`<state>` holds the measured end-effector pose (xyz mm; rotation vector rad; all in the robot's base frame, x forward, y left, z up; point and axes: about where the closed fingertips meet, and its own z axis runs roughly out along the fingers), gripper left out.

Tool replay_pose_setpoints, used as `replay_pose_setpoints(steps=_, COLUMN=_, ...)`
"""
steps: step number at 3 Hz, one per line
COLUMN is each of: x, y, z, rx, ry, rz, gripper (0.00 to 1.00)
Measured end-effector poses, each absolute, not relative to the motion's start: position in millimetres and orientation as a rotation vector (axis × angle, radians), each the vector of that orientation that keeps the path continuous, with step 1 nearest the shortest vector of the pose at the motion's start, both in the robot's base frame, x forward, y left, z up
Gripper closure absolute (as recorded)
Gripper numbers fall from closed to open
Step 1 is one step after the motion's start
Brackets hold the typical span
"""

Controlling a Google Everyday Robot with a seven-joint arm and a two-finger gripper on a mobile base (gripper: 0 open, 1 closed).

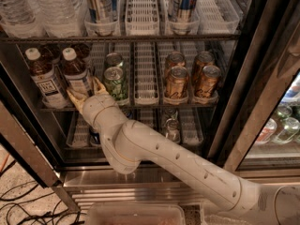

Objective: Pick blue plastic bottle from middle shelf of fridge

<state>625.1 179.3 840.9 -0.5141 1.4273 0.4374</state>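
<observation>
The blue plastic bottle (76, 71) stands second from the left on the middle shelf (146, 78) of the fridge (263, 55). It has a white cap, brown drink and a pale blue label. A similar bottle with a whiter, dark-lettered label (43, 76) stands to its left. My gripper (86, 93) is at the shelf's front edge, right at the blue bottle's base. It is closing, with one finger (74, 98) low on the bottle's left and the other (99, 86) on its right. My hand hides the foot of the bottle.
Green cans (115, 81) stand just right of the gripper, gold cans (177, 81) further right. Big water bottles (51, 3) and tall blue-and-silver cans (101, 3) fill the shelf above. A neighbouring cooler (281, 121) is at right. A clear tub (136, 214) and cables (18, 205) lie below.
</observation>
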Motion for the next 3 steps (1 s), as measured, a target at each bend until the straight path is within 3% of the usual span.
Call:
replay_pose_setpoints(steps=1, x=620.2, y=178.4, z=847.1, rx=-0.517, ry=1.396, rz=0.436, gripper=1.0)
replay_pose_setpoints(steps=3, x=610.0, y=178.6, z=864.0, rx=-0.527, ry=1.321, rz=0.426, gripper=1.0)
